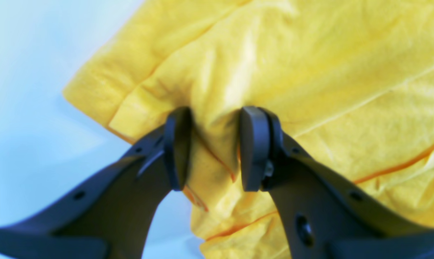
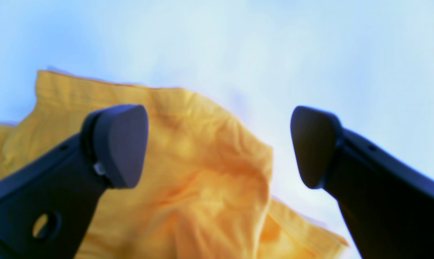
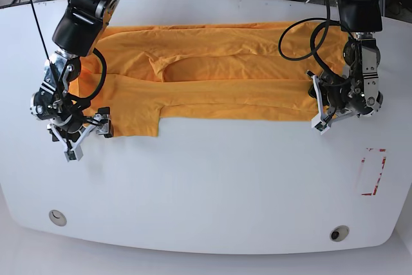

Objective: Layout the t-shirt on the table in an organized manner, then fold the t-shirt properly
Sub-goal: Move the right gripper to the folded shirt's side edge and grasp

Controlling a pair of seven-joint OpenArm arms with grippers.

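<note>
One broad white table (image 3: 225,185) fills most of the base view, and we see its bare surface stretching from the shirt toward the camera. Across the far part of that table lies the orange-yellow shirt (image 3: 225,59), spread wide, with long folds and ridges running from side to side. We see a flap (image 3: 138,117) jutting from its near edge, toward the end by the right arm.

Two dark arms reach the shirt, one at each end. At the shirt's end on the base view's right, our left gripper (image 1: 215,147) has its fingers drawn in on a bunched ridge of cloth, which we see pinched between them. At the opposite end, our right gripper (image 2: 218,147) is spread wide; in its wrist view, part of the shirt's edge shows between the fingers, and we cannot tell whether they touch it.

Black cable (image 3: 280,44) loops beside the left arm, overlapping the shirt in the base view. Between the shirt and the table's near edge, on the base view's right, we see a red-marked rectangle (image 3: 369,194). Two round holes, (image 3: 57,218) smallest of all, sit well apart from the shirt, near the table's near corners
</note>
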